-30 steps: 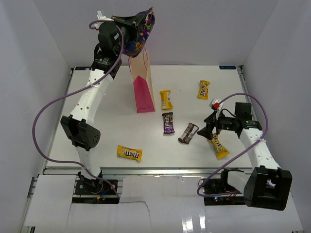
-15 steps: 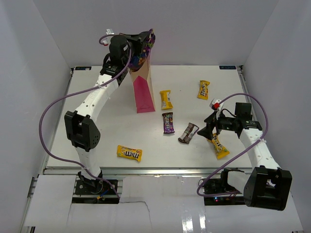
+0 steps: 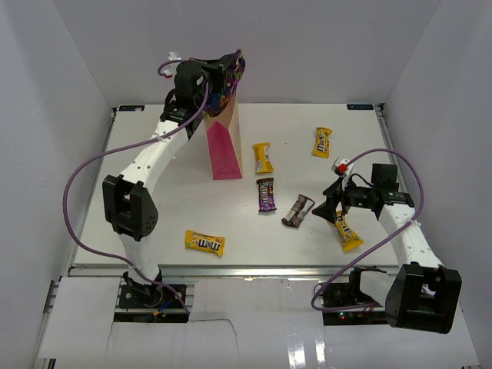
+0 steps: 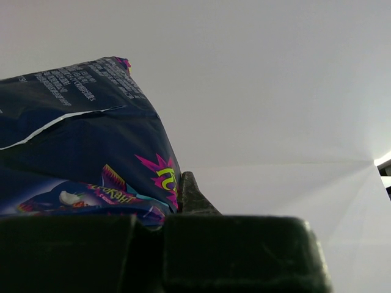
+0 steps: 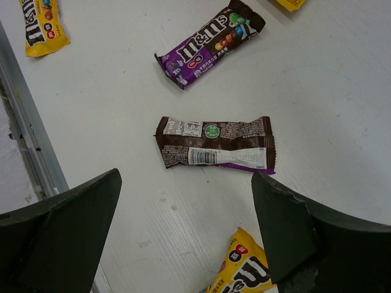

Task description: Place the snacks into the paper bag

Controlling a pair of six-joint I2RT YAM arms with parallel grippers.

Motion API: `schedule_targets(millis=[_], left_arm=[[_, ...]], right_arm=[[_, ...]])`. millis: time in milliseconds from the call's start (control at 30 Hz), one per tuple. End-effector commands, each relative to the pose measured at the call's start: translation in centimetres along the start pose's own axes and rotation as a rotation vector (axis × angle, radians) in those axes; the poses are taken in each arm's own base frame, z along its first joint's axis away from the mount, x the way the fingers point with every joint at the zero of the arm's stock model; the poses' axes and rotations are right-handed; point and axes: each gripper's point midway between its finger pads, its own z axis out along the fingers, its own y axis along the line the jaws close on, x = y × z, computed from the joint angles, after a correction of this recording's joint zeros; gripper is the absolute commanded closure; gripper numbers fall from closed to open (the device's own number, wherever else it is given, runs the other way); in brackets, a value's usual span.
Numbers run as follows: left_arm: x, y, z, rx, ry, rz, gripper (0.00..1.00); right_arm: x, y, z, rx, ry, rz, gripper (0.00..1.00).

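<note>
The tall pink paper bag (image 3: pixel 224 150) stands upright at the back left of the table. Right over its mouth hangs a dark-blue snack bag (image 3: pixel 228 77) (image 4: pixel 79 140), with my left gripper (image 3: pixel 217 71) (image 4: pixel 174 196) shut on its edge. Four yellow packs lie on the table (image 3: pixel 263 157) (image 3: pixel 322 142) (image 3: pixel 204 243) (image 3: pixel 347 231). A purple bar pack (image 3: pixel 266 194) (image 5: pixel 211 43) and a brown-white bar (image 3: pixel 298 210) (image 5: pixel 214 144) lie mid-table. My right gripper (image 3: pixel 326 209) (image 5: pixel 183 229) hovers open just short of the brown-white bar, a yellow pack (image 5: pixel 241 271) under it.
White walls close in the table on the left, back and right. The metal front rail (image 3: pixel 231 270) (image 5: pixel 27 152) runs along the near edge. A purple cable (image 3: pixel 77 177) loops off the left arm.
My left arm has lowered and shifted right, bringing the dark-blue bag down onto the paper bag's mouth. The right arm and the loose snacks have not moved.
</note>
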Motion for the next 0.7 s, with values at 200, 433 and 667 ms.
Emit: schedule_targets(millis=[200, 433, 667], left_arm=[[-1.4, -8.5, -4.7, 0.226, -0.023, -0.058, 0.95], [-0.4, -8.2, -4.8, 0.222, 0.029, -0.062, 0.71], [0.3, -8.5, -5.0, 0.231, 0.071, -0.054, 0.57]], right_arm=[[-0.5, 0.2, -0.1, -0.009, -0.032, -0.025, 0.07], [-0.6, 0.3, -0.1, -0.013, -0.036, -0.025, 0.07], [-0.6, 0.2, -0.1, -0.010, -0.034, -0.028, 0.07]])
